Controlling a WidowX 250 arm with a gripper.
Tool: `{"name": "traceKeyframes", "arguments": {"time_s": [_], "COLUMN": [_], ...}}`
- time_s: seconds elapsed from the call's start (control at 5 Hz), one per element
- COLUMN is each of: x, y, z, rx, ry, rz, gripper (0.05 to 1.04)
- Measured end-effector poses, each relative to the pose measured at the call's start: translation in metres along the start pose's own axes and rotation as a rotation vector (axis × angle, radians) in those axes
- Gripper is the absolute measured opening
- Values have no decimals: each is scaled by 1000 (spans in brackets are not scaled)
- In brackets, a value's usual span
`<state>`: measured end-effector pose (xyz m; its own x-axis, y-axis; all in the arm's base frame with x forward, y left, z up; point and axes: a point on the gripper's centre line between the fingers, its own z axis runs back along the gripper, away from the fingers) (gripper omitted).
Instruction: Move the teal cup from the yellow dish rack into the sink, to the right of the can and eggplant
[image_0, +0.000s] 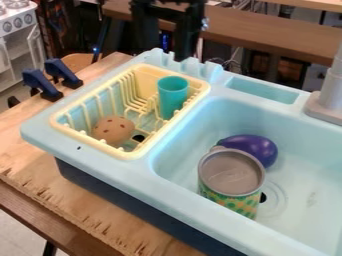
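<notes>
Gripper (167, 47) hangs at the top of my camera view, released, its two fingers apart with a gap between them, and I see nothing held. Nearest below it, the teal cup (173, 92) stands in the yellow rack (100, 144), at the rack's end toward the gripper. Farther from the gripper, at the other end of the rack, I have a brown spotted toy (113, 131). Down and to the right of the gripper, the purple eggplant (250, 148) lies in the basin of the blue sink (187, 207). Beyond it from the gripper, the can (232, 175) stands upright, partly hiding the eggplant. I see the grey faucet (327, 97) right of the gripper, and two dark clamps (42, 85) left of it, on the wooden table (100, 215).
</notes>
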<state>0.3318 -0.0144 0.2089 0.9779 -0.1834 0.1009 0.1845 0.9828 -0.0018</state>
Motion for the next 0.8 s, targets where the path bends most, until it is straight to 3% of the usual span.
{"name": "traceKeyframes", "arguments": {"time_s": [0.2, 0.4, 0.6, 0.8], "x": [-12, -17, -11, -5], "y": [14, 27, 31, 36], "z": [1, -6, -9, -24], "rx": [2, -28, -29, -43], "ry": [-8, -13, -52, -45], "rz": [13, 26, -14, -29], "gripper": [1002, 1002, 1002, 1002]}}
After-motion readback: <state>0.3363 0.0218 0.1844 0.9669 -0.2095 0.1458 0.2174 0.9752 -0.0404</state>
